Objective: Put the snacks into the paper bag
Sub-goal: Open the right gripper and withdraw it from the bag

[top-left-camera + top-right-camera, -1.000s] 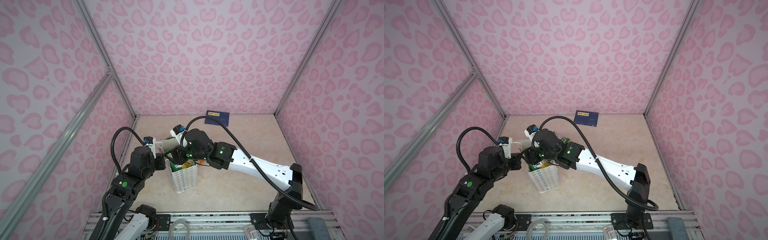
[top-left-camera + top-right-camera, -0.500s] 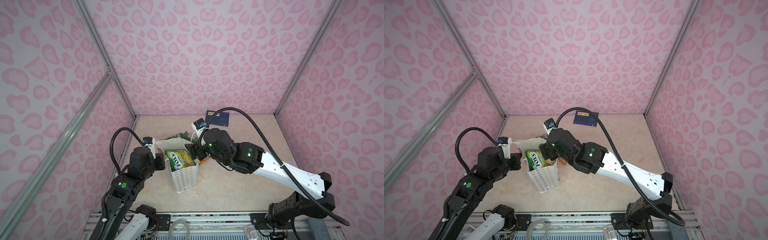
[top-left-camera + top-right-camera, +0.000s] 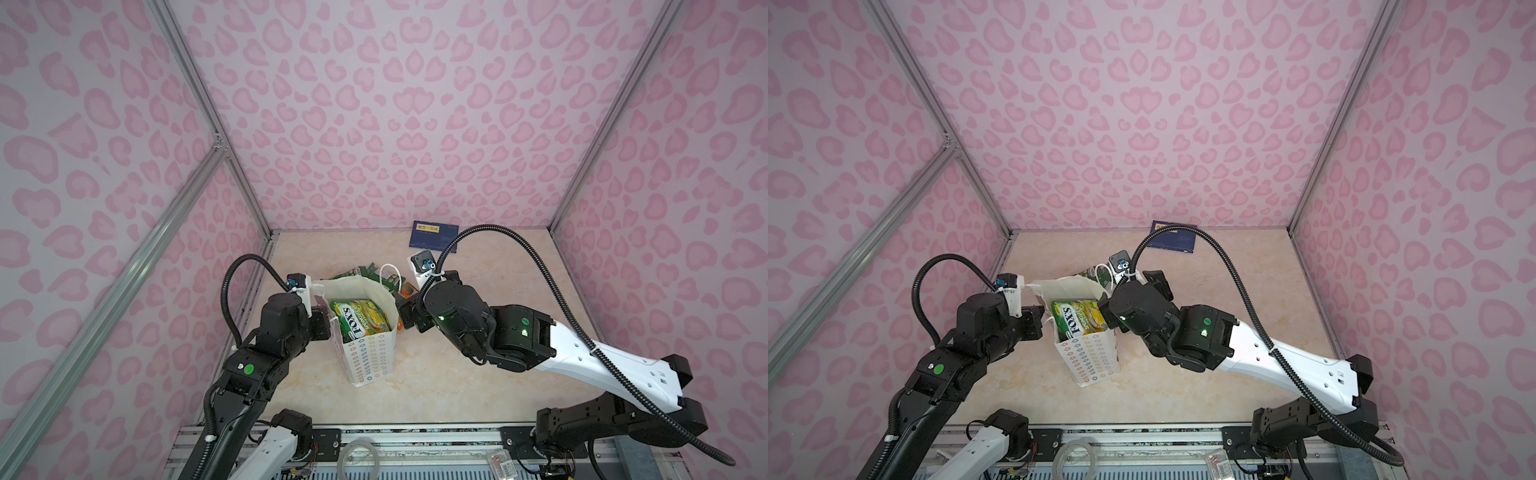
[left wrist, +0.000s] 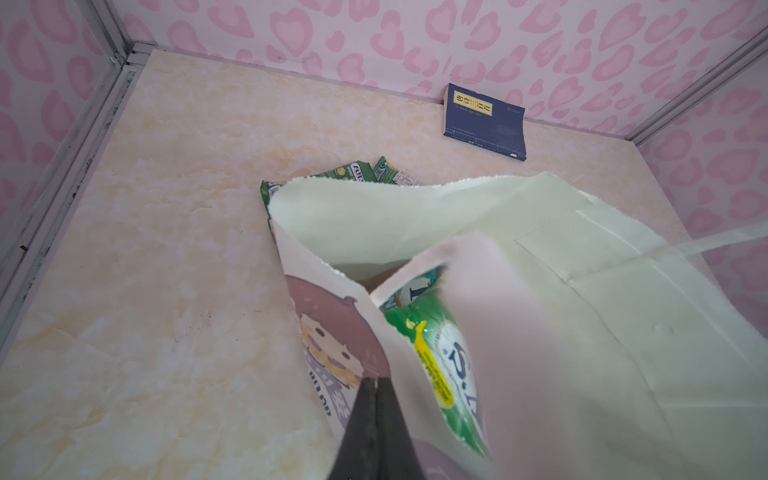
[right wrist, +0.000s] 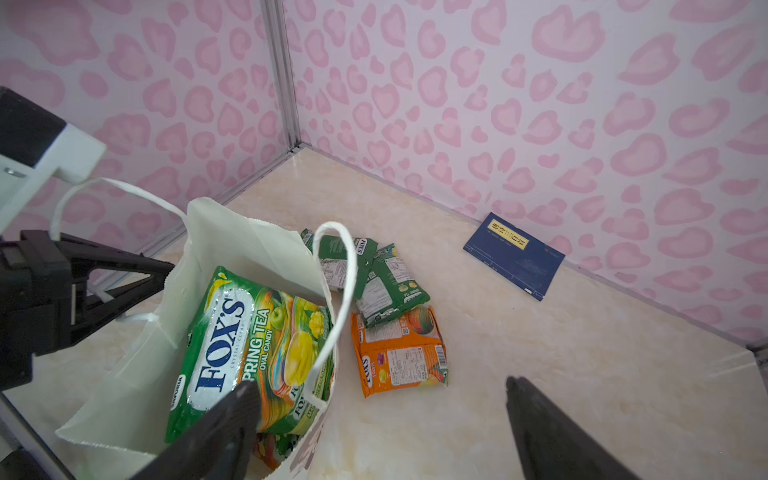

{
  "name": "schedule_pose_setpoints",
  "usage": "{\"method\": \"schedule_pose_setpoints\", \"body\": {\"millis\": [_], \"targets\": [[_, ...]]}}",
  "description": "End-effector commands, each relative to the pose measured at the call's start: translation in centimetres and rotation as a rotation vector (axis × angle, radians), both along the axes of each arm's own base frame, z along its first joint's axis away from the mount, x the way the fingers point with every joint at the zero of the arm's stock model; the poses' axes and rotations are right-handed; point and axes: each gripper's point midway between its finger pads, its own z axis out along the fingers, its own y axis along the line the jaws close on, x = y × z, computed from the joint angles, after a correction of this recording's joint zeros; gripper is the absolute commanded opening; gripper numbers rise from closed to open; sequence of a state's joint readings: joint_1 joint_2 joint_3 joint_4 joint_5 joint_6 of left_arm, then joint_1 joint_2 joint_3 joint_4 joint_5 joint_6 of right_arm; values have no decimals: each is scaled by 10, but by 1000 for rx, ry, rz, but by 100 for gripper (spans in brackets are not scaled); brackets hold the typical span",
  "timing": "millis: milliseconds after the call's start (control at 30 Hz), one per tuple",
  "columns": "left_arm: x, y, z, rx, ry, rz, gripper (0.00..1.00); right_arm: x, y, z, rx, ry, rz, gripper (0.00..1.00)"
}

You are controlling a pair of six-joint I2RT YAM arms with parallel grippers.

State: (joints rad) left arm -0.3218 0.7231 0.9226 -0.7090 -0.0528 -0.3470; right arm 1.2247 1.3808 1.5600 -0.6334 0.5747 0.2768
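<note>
Left wrist: paper bag (image 4: 374, 224) in claw (image 4: 376, 381)

Your bag (image 3: 368, 357) is white with small coloured flower outlines, and its cartoon figure (image 4: 332, 332) is purple-brown and cream. The pouch (image 5: 232, 340) in it is green and yellow, blue letters on white. You see also green pouches (image 5: 386, 282) and an orange pouch (image 5: 399, 361). The card (image 5: 523, 266) is dark blue, its label (image 5: 509, 240) yellow. The surface (image 3: 436, 395) is cream marble, the walls (image 3: 374, 104) pale with pink hearts.
</note>
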Motion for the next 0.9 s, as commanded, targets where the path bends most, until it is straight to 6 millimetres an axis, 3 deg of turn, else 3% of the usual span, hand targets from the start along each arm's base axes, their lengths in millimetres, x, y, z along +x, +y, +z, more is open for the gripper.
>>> {"method": "schedule_pose_setpoints", "body": {"millis": [0,133,300,533,633,767,867], "targets": [[1,2,3,7,-16,7,6,1,14,-9,75,68,69,94],[3,1,1,8,-6,2,6,-7,40,-19,118,138,176,94],[3,0,1,7,-7,2,6,7,49,-32,119,187,174,85],[4,0,-1,10,-1,1,6,28,57,-43,163,255,192,51],[3,0,2,6,-13,0,6,24,74,-42,176,278,265,35],[-1,1,7,0,-22,-2,5,14,91,-42,184,316,345,4],[-11,-1,27,-48,-61,-10,5,10,91,-36,197,316,367,0]]}}
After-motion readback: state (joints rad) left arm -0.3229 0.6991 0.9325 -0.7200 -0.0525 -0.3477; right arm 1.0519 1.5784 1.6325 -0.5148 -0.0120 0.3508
